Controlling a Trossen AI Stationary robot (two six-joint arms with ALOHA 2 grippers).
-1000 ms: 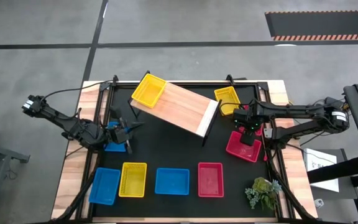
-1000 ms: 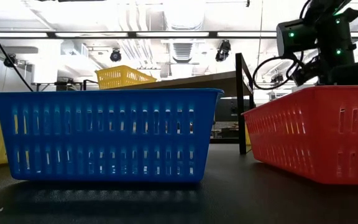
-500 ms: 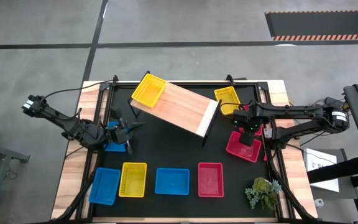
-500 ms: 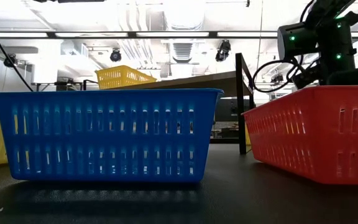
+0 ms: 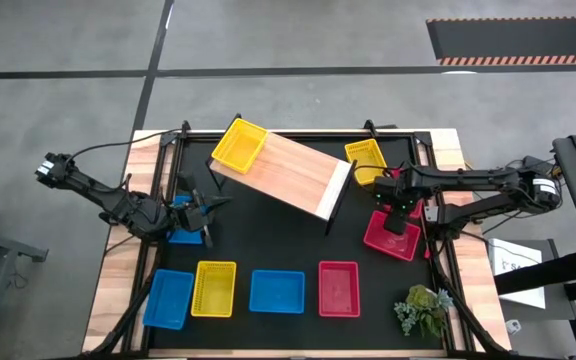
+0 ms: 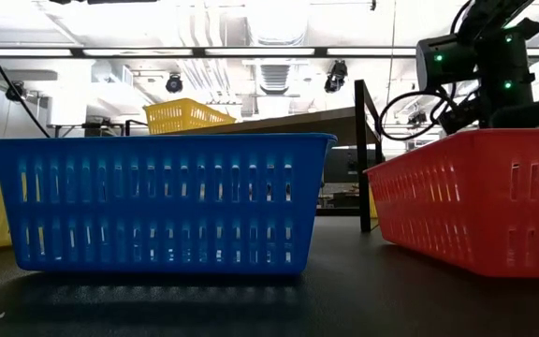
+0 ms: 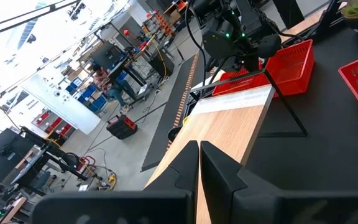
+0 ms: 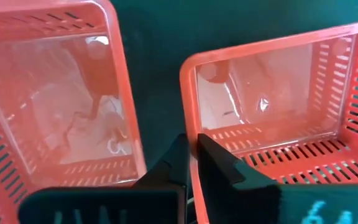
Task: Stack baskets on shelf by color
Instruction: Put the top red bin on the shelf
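Observation:
The wooden shelf (image 5: pixel 293 175) stands askew at the table's far middle, with a yellow basket (image 5: pixel 240 145) resting on its left end. Two red baskets (image 8: pixel 272 106) (image 8: pixel 48 106) sit side by side at the table's right. My right gripper (image 8: pixel 191 158) points down between them, shut on the wall of one (image 5: pixel 392 238). My left gripper (image 5: pixel 218 202) hovers shut and level over a blue basket (image 5: pixel 181 232) at the left, holding nothing and aimed at the shelf (image 7: pixel 225 121). My right gripper pinches one side wall (image 8: pixel 189 127) of a red basket, near its corner, between its two fingers. One finger is inside the basket and one outside. The fingers come from above, pointing down. The basket sits level with its bottom on the table.
Along the near edge stand a blue basket (image 5: pixel 168 298), a yellow one (image 5: pixel 215 288), a blue one (image 5: pixel 277 291) and a red one (image 5: pixel 339 288). Another yellow basket (image 5: pixel 365 160) sits right of the shelf. A green plant (image 5: pixel 423 308) lies at the near right corner.

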